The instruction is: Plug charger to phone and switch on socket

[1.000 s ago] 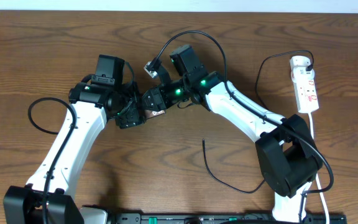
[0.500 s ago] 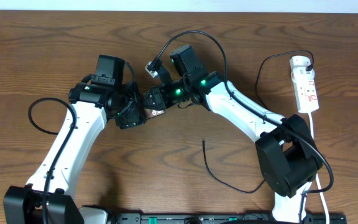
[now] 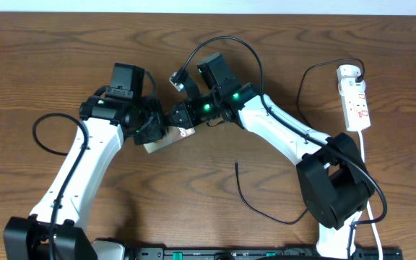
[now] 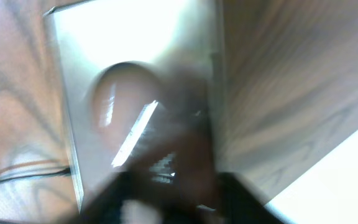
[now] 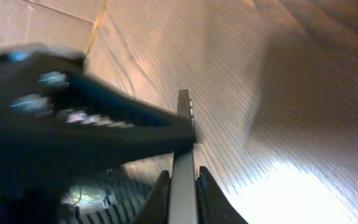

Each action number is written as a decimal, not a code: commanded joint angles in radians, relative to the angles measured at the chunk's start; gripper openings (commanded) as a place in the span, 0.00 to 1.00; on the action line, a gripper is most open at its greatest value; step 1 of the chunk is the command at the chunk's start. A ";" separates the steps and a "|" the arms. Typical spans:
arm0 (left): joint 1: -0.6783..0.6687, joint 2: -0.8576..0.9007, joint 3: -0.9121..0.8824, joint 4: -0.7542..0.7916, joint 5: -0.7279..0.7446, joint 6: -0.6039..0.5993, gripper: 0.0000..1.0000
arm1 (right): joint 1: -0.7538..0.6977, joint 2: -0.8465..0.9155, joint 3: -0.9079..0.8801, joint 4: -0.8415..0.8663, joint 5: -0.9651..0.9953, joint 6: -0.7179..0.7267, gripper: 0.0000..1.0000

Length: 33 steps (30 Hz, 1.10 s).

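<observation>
Wood table (image 3: 193, 43) – brown, clear grain, smooth, low sheen, with a bright glare patch beyond the right gripper (image 5: 182, 186). The phone (image 4: 142, 74), just ahead of the left gripper (image 4: 166, 199), has a smooth glossy face with strong reflections; its printed oval is a satin brown. Its thin edge between the right fingers (image 5: 157, 198) looks metallic. Those fingers – dark matt plastic. The charger (image 3: 237, 177) cable is black, matt and rubbery. The socket (image 3: 355, 97), well away from both grippers, is white smooth plastic with slight gloss. The arm shells (image 3: 280, 130) are white smooth plastic.
</observation>
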 commanded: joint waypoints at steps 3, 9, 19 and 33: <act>-0.005 -0.015 0.004 -0.014 0.016 0.006 0.07 | 0.018 0.002 0.020 0.021 -0.058 -0.003 0.01; -0.005 -0.015 0.004 -0.013 0.016 0.031 0.07 | 0.018 0.002 0.020 0.020 -0.058 -0.003 0.01; 0.016 -0.015 0.004 -0.005 0.017 0.129 0.67 | 0.013 0.002 0.020 0.018 -0.057 -0.003 0.01; 0.043 -0.016 0.004 0.046 0.151 0.331 0.86 | -0.097 0.002 0.020 0.019 -0.057 0.003 0.01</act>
